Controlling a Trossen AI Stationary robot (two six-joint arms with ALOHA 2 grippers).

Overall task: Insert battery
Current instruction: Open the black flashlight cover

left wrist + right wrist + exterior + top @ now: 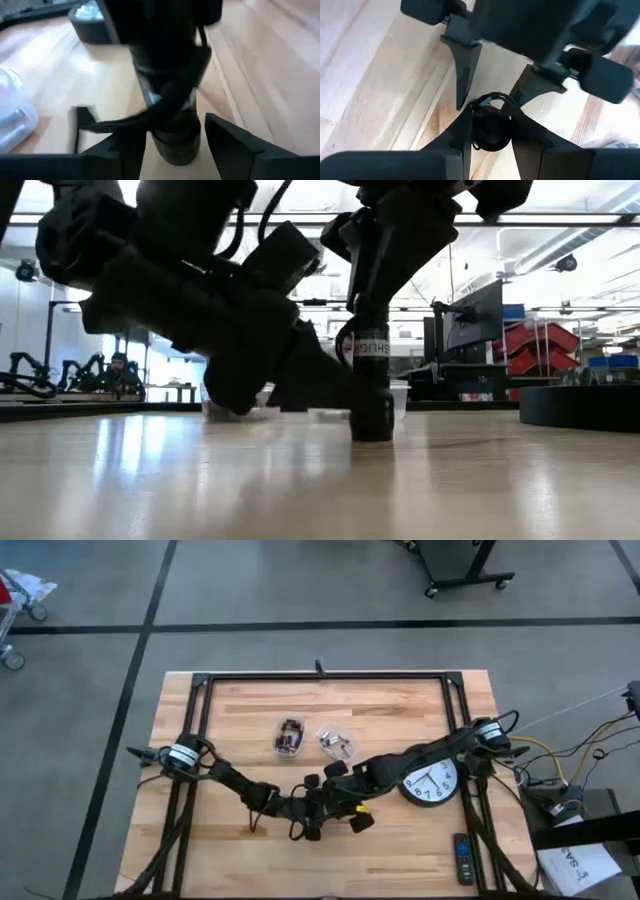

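High view puts both arms meeting at the near middle of the table (pixel 250 710), with a clock (pixel 432 783) to their right and two clear packs (pixel 290 737) behind them.

Between the grippers a dark cylinder (pixel 372 395) stands upright on the wood. It looks like the body meant to take the cell, though I cannot be sure. The right gripper (pixel 490 120) comes from above and pinches it near the top, one finger on either side. The left gripper (pixel 170 127) sits low with its fingers (pixel 235 145) spread, flanking the cylinder without touching it.

I cannot pick out the battery itself. It may lie in one of the packs, well apart from both grippers, or be hidden in the cylinder.

The step in hand seems to be steadying or handing over the cylinder. To do it well:
- Keep the right grip firm and the cylinder vertical. It is tall on a small base and will tip easily.
- Close the left fingers squarely on the lower body, centred, so neither pad pushes first.
- Release the right side only once the left has hold.
- Mind the thin loop near the cylinder's top, which could snag a finger.
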